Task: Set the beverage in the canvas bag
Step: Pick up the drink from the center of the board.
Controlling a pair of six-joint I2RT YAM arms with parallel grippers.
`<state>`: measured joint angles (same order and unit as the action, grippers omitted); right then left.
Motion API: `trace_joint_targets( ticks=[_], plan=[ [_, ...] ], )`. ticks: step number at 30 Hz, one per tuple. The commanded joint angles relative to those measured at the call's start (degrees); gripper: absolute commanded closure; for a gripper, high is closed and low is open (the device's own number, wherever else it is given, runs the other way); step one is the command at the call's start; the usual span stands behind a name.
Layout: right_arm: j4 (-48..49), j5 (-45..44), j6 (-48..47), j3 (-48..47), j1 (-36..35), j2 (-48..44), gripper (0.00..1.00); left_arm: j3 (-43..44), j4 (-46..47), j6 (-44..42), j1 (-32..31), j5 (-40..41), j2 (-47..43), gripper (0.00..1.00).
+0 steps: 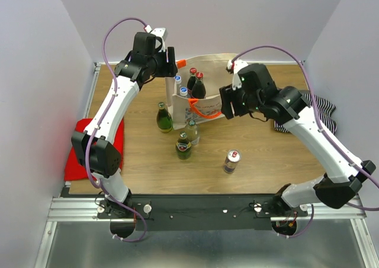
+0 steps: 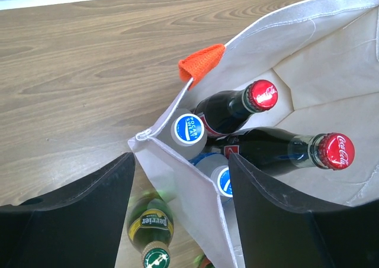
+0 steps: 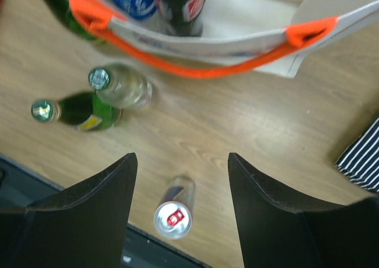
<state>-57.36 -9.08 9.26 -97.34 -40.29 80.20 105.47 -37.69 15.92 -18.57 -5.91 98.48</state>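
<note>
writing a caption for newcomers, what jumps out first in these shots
The cream canvas bag at the far middle of the table, already crowded with Coca-Cola bottles and Pocari Sweat bottles. The left gripper hangs open over its corner, the right gripper open alongside. Nearby stand a green Perrier bottle and a can.

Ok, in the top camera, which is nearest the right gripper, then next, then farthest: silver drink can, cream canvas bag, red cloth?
1. Cream canvas bag, right beside the right gripper.
2. Silver drink can, toward the front.
3. Red cloth, far left.
</note>
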Motion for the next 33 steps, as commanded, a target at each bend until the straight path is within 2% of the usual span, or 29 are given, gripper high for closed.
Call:
trace_joint_targets(
  ticks=[1,9,19,25,33],
  plan=[
    [-6.9,1.9,3.3,5.6,-3.6,-3.5,0.30,0.8,-0.3,0.1,-0.1,2.4,-0.5,0.27],
    [-6.7,1.9,11.6,17.8,-5.2,-9.8,0.28,-0.9,0.9,1.0,-0.1,3.6,-1.3,0.23],
    [3.8,2.4,16.7,31.9,-5.2,-13.9,0.23,-0.5,0.6,0.8,-0.1,3.8,-1.1,0.21],
    [7.4,2.5,17.1,36.3,-5.2,-13.6,0.23,-0.8,0.3,-0.1,-0.1,4.6,-1.5,0.21],
    [9.1,3.8,17.0,37.7,-5.2,-12.3,0.23,-0.8,0.0,-0.8,-0.1,4.9,-1.3,0.21]
  ],
)
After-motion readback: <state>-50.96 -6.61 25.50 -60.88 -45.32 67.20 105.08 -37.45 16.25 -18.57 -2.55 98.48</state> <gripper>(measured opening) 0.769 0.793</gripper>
